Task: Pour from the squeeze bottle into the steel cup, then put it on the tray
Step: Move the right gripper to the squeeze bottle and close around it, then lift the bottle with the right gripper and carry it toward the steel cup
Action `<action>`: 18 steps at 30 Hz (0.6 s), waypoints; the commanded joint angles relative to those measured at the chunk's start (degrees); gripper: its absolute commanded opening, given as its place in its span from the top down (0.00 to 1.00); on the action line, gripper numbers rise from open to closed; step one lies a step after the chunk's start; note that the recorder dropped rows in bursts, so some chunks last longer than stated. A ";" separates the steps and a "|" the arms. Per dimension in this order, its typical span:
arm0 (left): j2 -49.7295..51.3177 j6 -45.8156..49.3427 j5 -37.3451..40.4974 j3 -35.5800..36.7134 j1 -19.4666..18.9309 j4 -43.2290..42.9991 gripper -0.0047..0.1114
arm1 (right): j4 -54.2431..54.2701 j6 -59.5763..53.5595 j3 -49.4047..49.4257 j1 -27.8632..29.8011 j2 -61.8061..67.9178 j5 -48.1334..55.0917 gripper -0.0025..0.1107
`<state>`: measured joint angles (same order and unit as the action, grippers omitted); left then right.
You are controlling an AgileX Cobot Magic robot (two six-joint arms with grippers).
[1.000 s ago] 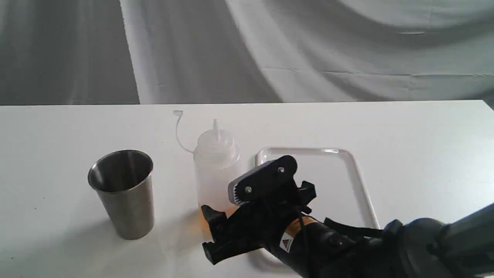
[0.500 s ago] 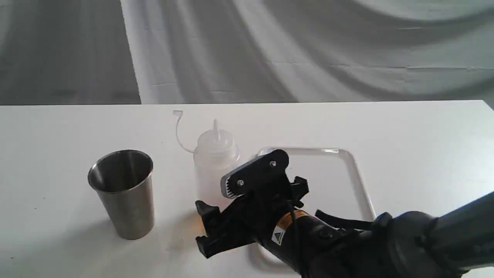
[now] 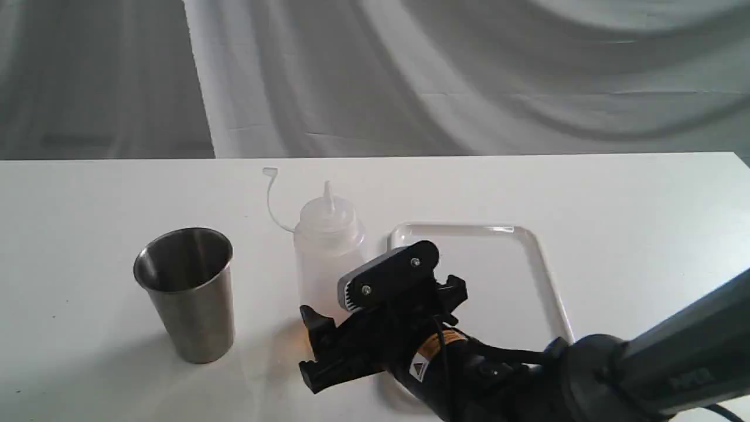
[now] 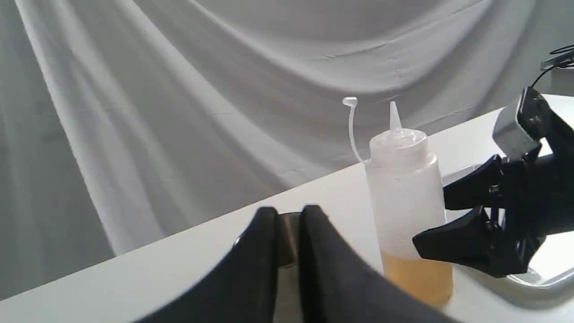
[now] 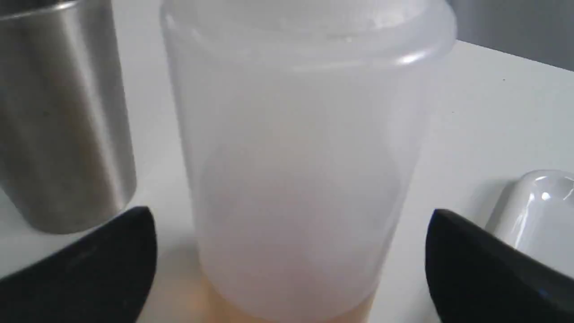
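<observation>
Spread wide, the right claw (image 3: 351, 316) flanks the translucent whitish squeeze bottle (image 3: 328, 258), standing mid-frame on the tabletop (image 3: 615, 193) between brushed-steel cup (image 3: 186, 293) and flat white tray (image 3: 498, 275). Nothing gripped, poured or placed yet; left claw (image 4: 287, 251) nearly closed.

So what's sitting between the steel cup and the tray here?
The squeeze bottle stands upright between the steel cup and the tray in the exterior view, with the open right gripper closing in on it.

one squeeze bottle (image 3: 328, 246), one steel cup (image 3: 187, 293), one tray (image 3: 545, 264), two pincers (image 3: 351, 337) (image 4: 287, 251)
</observation>
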<state>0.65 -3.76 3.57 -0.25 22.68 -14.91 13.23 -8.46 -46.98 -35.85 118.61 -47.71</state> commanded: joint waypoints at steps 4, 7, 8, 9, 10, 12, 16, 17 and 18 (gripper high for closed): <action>0.18 -0.07 -0.16 0.25 -0.11 0.14 0.89 | -0.37 -0.44 -3.30 0.49 2.69 0.03 0.27; 0.18 -0.07 -0.16 0.25 -0.11 0.14 0.89 | -0.37 -0.44 -4.86 0.49 3.81 0.74 0.27; 0.18 -0.07 -0.16 0.25 -0.11 0.14 0.89 | -0.37 -0.44 -5.56 0.49 4.15 1.49 0.27; 0.18 -0.07 -0.16 0.25 -0.11 0.14 0.89 | -0.37 -0.44 -6.19 0.49 4.65 1.96 0.27; 0.18 -0.07 -0.16 0.25 -0.11 0.14 0.89 | -0.11 -0.44 -6.70 0.49 5.20 1.94 0.27; 0.18 -0.07 -0.16 0.25 -0.11 0.14 0.89 | -0.12 -0.44 -7.52 0.49 5.75 1.94 0.27; 0.18 -0.07 -0.16 0.25 -0.11 0.14 0.89 | 0.88 -0.44 -7.81 0.49 6.11 1.56 0.27; 0.18 -0.07 -0.16 0.25 -0.11 0.14 0.89 | 0.89 -0.44 -7.81 0.49 6.25 1.56 0.27; 0.18 -0.07 -0.16 0.25 -0.11 0.14 0.89 | 0.89 -0.44 -7.81 0.49 6.23 1.43 0.27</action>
<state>0.65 -3.76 3.57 -0.25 22.68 -14.91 13.76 -8.63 -54.52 -35.85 124.85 -46.13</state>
